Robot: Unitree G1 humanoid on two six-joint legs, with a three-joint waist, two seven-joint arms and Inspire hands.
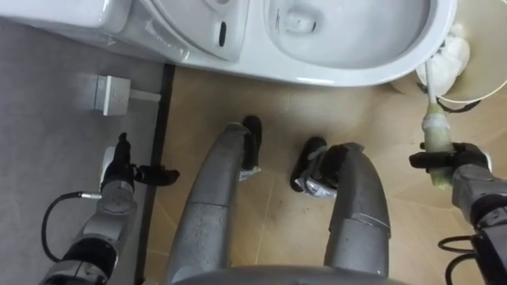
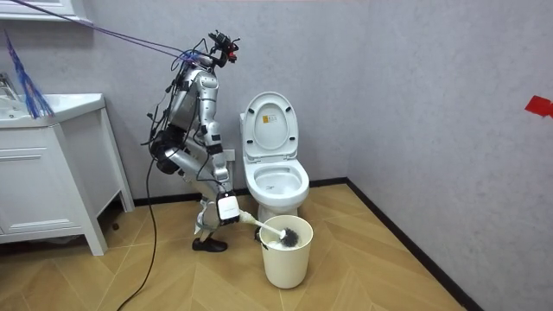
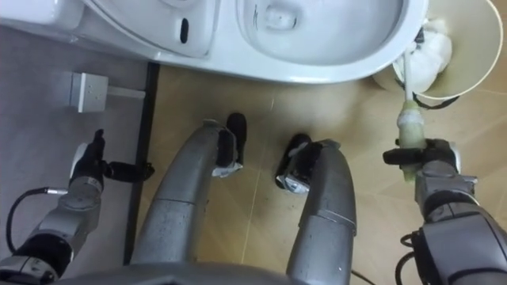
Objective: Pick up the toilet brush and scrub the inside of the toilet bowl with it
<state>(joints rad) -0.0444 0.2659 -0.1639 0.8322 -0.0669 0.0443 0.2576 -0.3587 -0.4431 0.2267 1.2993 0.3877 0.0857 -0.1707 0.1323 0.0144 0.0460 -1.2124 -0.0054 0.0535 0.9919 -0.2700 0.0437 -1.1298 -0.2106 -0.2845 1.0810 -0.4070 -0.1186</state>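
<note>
Currently, the toilet brush (image 1: 433, 127) is clasped by the right robot hand (image 1: 463, 162), head inside the bucket (image 1: 485, 55) beside the toilet (image 1: 356, 75); the left robot hand (image 1: 119, 170) is spread wide.

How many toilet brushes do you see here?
1. The brush is gripped in the right hand, its head down in the bucket beside the toilet.

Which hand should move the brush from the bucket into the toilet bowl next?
Right. The right hand is curled round the brush, whose head sits in the bucket beside the toilet bowl. The left hand hangs open on the far side, holding nothing.
</note>
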